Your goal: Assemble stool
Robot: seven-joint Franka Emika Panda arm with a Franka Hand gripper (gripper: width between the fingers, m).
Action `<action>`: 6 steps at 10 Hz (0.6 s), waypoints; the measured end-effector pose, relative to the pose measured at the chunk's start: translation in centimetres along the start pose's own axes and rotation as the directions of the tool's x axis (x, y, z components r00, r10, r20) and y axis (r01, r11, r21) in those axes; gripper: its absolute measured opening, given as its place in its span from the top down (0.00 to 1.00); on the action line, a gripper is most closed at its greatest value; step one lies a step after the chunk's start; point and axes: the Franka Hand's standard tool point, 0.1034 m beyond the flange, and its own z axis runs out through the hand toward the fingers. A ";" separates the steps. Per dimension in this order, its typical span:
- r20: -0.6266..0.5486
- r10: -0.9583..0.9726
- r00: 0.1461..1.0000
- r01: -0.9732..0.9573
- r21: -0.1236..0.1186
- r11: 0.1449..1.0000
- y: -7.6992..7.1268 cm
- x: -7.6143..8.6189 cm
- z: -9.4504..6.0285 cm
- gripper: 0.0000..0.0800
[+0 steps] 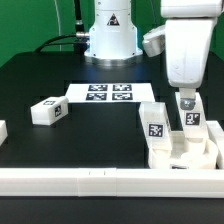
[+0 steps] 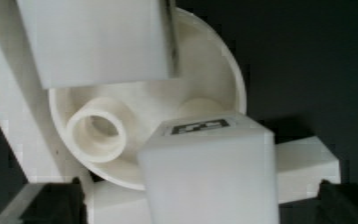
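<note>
Exterior view: the white arm's two-finger gripper (image 1: 187,102) hangs with jaws spread wide, holding nothing, just above a white blocky tagged leg (image 1: 193,122). The leg stands on the white round plastic seat (image 1: 175,155), by the long white border rail (image 1: 100,181).

Wrist view: the leg (image 2: 208,170) rises before the seat (image 2: 202,60), beside a round socket (image 2: 101,128).

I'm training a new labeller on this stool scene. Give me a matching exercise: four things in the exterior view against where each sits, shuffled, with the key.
1. loose leg
2. marker board
3. seat with legs
4. long rail

A. along the table edge nearest the camera
B. exterior view's right
C. exterior view's left
D. middle of the table

Pairs: 1-C, 2-D, 3-B, 4-A
</note>
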 end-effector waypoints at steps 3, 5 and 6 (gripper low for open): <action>0.003 -0.005 1.000 0.005 0.005 1.000 -0.4 0.1 0.9 0.19; 0.004 -0.002 1.000 0.002 0.005 1.000 -0.3 -0.1 0.9 0.20; 0.005 0.019 1.000 -0.019 0.005 1.000 -0.3 -0.2 0.9 0.41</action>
